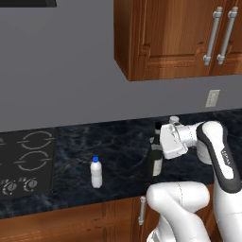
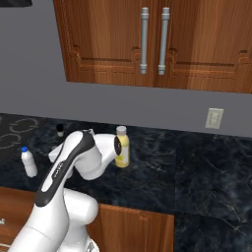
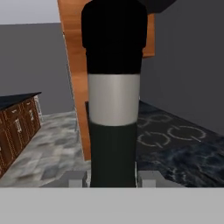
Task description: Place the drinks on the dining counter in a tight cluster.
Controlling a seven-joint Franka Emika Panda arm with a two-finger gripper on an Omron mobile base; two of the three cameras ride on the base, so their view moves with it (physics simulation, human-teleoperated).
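Note:
My gripper (image 1: pixel 158 145) is shut on the slim dark wine bottle (image 1: pixel 155 158), which stands upright over the black counter (image 1: pixel 118 142) by the cooktop. In the hand view the bottle (image 3: pixel 113 109), dark with a pale band, rises between my gripper's (image 3: pixel 111 178) tips. The small white blue-capped bottle (image 1: pixel 96 173) stands to the left, apart from it, also seen at the left of the right base view (image 2: pixel 28 162). The yellow juice bottle (image 2: pixel 122 147) stands behind my arm; its whitish cap (image 1: pixel 174 119) peeks over the hand. A black-topped counter on brown cabinets (image 3: pixel 17 98), perhaps the dining counter, lies far left in the hand view.
A cooktop (image 1: pixel 26 160) is set into the counter at the left. Wooden wall cabinets (image 1: pixel 179 38) with silver handles hang above. A wall outlet (image 2: pixel 214 118) sits on the grey wall. Brown base cabinets (image 1: pixel 71 222) run under the counter edge.

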